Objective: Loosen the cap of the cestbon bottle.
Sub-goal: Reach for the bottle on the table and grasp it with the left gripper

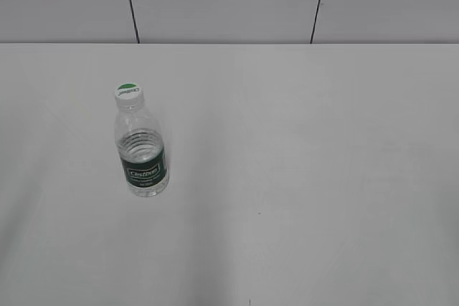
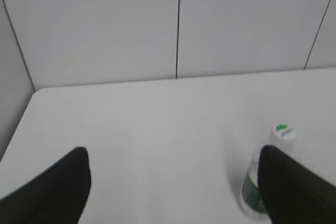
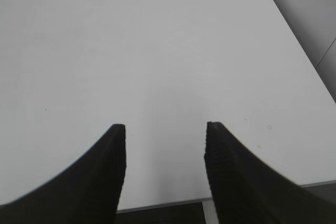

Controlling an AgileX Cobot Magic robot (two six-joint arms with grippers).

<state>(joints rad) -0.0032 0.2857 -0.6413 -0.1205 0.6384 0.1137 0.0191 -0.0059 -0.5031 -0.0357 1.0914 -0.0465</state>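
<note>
The left end effector [image 2: 173, 174] is spread wide with nothing between its fingers, its right finger [image 2: 294, 190] overlapping the cestbon bottle [image 1: 142, 150] in the left wrist view. The right end effector [image 3: 164, 129] also gapes, holding nothing, above bare worktop [image 1: 315, 177]. The bottle stands upright at the worktop's left, the cap [image 1: 129, 92] on its neck.

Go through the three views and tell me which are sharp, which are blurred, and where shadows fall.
Exterior view: sharp, the cestbon bottle label legible, faint shadow beside it. Left wrist view: soft, the bottle and cap blurred, left gripper open. Right wrist view: right gripper open, finger ridges fairly crisp, dim shadow between them.
</note>
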